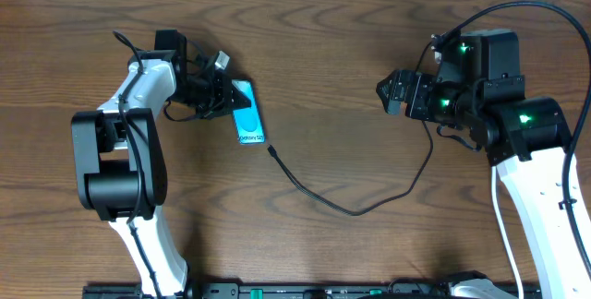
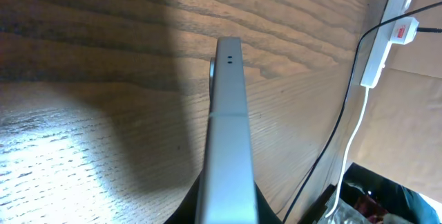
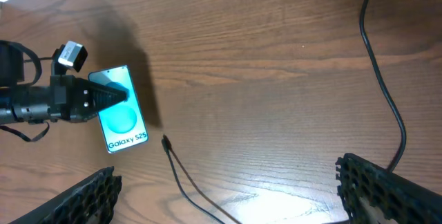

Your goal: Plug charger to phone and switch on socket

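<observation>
Teal-screened phone (image 1: 251, 125) is clamped in the left gripper (image 1: 228, 99) left of the tabletop's (image 1: 332, 50) centre. The right gripper (image 1: 386, 89) has its jaws wide apart. The charger (image 1: 343, 210) tip lies just beside the phone.

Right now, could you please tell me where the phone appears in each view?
Overhead: the phone, left of centre, in the left gripper.
Left wrist: edge-on, its grey rim running up the middle.
Right wrist: left side, screen lit.
Landmark: the charger plug tip off its lower corner, overhead and right wrist only.
</observation>
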